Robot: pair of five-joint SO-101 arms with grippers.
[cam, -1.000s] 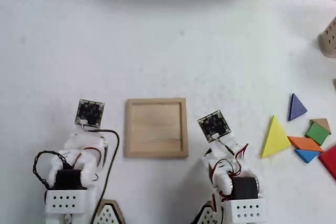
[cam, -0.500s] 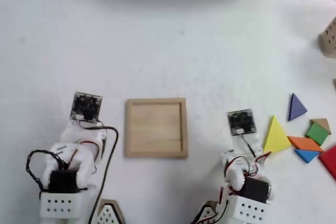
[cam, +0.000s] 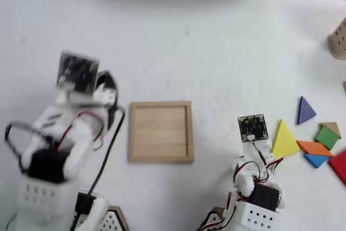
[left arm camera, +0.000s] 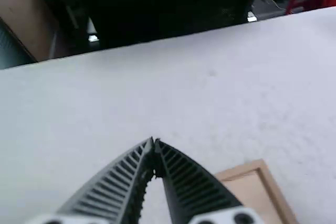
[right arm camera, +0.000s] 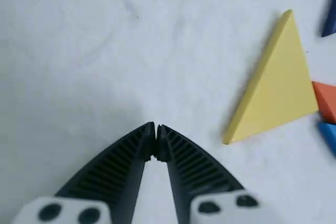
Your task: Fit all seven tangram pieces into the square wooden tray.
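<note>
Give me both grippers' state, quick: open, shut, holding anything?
Left gripper: closed, empty, over the white table near the square wooden tray.
Right gripper: closed, empty, near the flat yellow triangle piece.

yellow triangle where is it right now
In the high view the yellow triangle lies on the table's right side, between the right gripper and the orange piece.

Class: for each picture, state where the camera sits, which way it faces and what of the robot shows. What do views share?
High view: overhead, facing down at the table; left arm and right arm show.
Left wrist view: on the left arm, facing across the table; shut left claw shows.
Right wrist view: on the right arm, facing down at the table; shut right claw shows.
Shared: high and left wrist, the tray; high and right wrist, the yellow triangle.
</note>
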